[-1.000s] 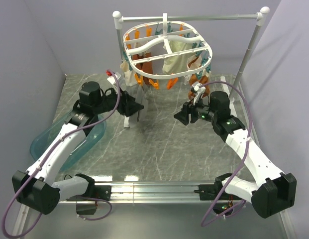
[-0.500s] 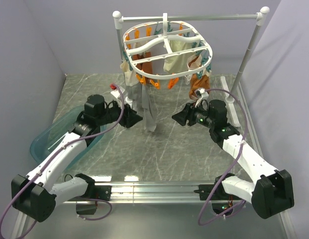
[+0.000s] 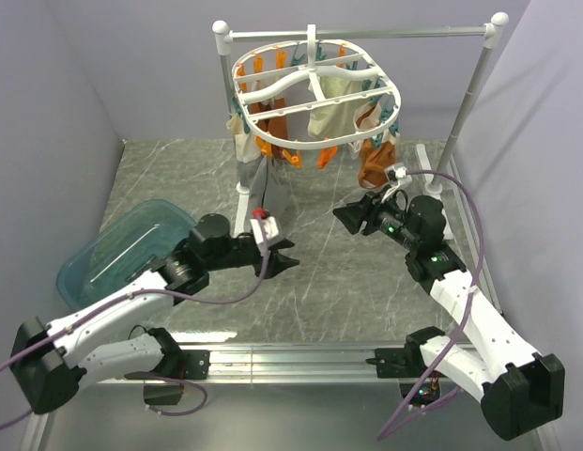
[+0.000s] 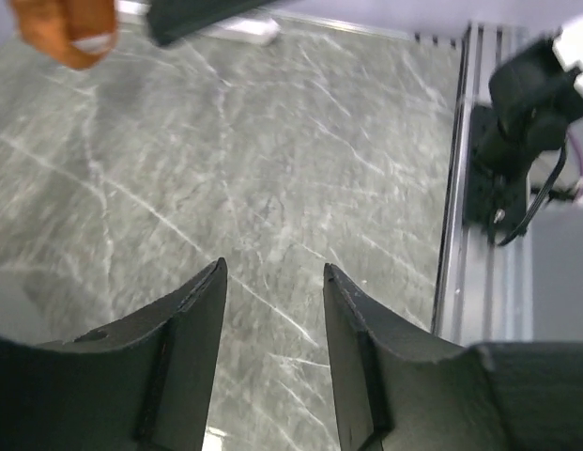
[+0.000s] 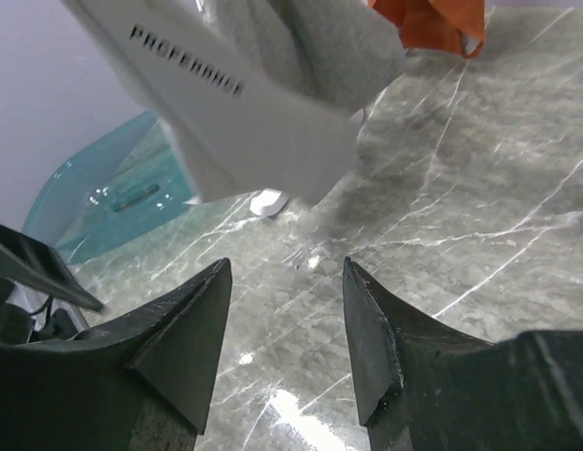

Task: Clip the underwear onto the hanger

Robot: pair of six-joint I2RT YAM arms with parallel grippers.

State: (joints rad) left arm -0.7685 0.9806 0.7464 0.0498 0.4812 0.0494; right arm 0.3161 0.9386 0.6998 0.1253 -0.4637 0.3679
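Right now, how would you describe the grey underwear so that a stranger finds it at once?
Look at the white rail stand at the back of the table; a white oval hanger with coloured pegs hangs from it. The underwear dangles below the hanger's front left edge. It alone is grey; its neighbours are a cream cloth and a brown-orange garment.

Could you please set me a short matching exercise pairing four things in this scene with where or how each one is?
1 underwear
2 teal tub
3 brown-orange garment
4 left end effector

a open, empty
b on the table, left side
c hanging below the hanger's left front
d hanging at the hanger's right side

Pairs: 1c, 2b, 3d, 4a
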